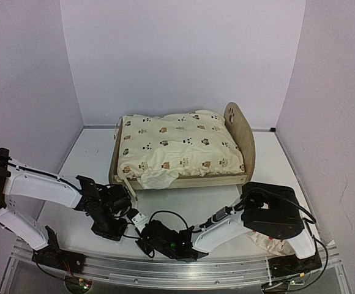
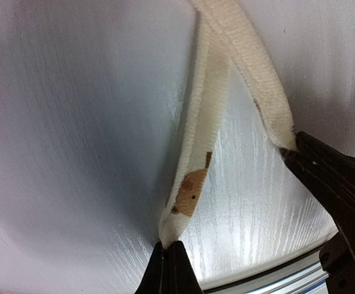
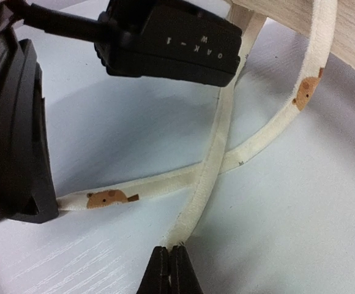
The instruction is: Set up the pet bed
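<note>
Jaws fully closed: left gripper [image 2: 168,246] pinching bear-print tie [image 2: 193,177]; right gripper [image 3: 169,251] pinching second tie [image 3: 217,141]; pet bed [image 1: 242,135] beyond.

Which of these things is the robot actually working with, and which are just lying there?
In the job:
light plywood pet bed frame with paw-print cutouts
cream animal-print cushion on it
two cream animal-print fabric ties, each pinched in shut jaws

Lying about:
red-dotted white pillow, untouched
</note>
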`<action>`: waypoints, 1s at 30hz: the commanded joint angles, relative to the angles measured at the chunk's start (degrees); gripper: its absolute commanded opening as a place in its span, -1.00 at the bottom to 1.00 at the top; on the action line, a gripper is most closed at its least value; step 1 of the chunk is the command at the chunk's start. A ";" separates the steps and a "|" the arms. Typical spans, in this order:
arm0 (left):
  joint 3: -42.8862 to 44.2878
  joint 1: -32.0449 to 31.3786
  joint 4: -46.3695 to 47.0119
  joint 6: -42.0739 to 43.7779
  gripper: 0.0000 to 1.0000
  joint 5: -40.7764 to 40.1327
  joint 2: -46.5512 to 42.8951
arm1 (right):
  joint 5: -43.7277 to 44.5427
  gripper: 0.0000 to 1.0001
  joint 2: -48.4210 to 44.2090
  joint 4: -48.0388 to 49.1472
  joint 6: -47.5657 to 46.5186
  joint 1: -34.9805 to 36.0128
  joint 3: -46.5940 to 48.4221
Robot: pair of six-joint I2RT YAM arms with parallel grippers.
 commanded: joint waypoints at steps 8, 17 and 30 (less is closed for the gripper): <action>3.44 -0.17 0.19 -4.63 -1.00 -10.51 0.08 | -7.40 -1.00 -7.50 -1.49 1.46 0.39 -11.57; 7.52 -0.15 -3.02 -4.51 -1.00 -12.65 -2.19 | -9.58 -1.00 -8.49 -1.61 0.59 0.39 -12.34; 4.27 -0.16 -3.86 -4.52 -1.00 -7.29 -6.80 | -19.90 -0.24 -12.78 -1.68 -0.45 -7.55 -8.92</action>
